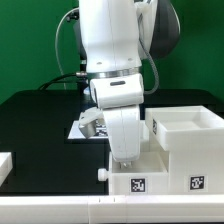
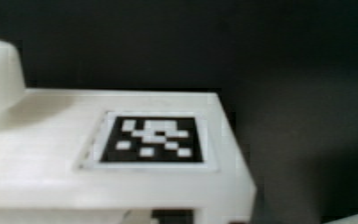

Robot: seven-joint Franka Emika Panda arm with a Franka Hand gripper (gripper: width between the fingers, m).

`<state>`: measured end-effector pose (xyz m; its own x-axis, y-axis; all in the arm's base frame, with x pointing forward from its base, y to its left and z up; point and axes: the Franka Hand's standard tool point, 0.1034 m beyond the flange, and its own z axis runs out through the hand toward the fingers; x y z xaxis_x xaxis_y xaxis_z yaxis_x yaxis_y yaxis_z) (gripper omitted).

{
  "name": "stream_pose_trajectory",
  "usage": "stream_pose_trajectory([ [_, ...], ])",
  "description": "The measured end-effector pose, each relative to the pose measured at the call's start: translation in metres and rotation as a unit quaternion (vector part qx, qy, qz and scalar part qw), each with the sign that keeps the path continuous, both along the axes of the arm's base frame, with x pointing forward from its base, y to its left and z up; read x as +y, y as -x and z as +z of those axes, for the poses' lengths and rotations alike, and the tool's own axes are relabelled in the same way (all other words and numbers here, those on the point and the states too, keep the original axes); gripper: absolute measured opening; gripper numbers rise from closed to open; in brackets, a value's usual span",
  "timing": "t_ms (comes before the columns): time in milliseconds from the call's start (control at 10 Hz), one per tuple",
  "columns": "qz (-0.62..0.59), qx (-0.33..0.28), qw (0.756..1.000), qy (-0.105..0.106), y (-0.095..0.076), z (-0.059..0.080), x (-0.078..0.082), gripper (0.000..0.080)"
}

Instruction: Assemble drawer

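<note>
Exterior view | arm low over knobbed tray, housing just beside | jaws hidden: cannot tell spread or pressed

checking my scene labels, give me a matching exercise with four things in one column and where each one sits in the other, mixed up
Things
1. marker board
2. housing
3. knobbed tray
4. white part

Places
A. cut off at the exterior view's left edge
B. right under the end effector
C. on the exterior view's right, the tallest white part
D. flat on the table behind the arm, partly hidden by it

Pairs: 1-D, 2-C, 3-B, 4-A
</note>
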<state>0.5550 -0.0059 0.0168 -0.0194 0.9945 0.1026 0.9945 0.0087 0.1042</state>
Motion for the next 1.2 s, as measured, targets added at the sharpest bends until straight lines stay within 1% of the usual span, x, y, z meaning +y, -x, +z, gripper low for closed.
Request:
stream_pose_trajectory([
  [500, -0.005, 0.008, 1.0, 0.001, -0.001, 0.0, -0.004, 0.0041],
  [600, -0.004, 0.022, 1.0, 0.002, 0.002, -0.001, -0.005, 0.0041],
  [700, 0.012, 0.016, 1.0, 0.005, -0.001, 0.0, -0.008, 0.0041],
  [800, 0.018, 0.024, 1.0, 0.008, 0.001, -0.001, -0.011, 0.0041],
  [900, 0.025, 0.064, 0.998, 0.01, 0.005, 0.0, -0.013, 0.0041],
  [1000, 0.029, 0.071, 0.997, 0.011, 0.0, 0.004, -0.013, 0.0041],
  [1200, 0.019, 0.066, 0.998, 0.01, -0.002, 0.004, -0.004, 0.0041],
])
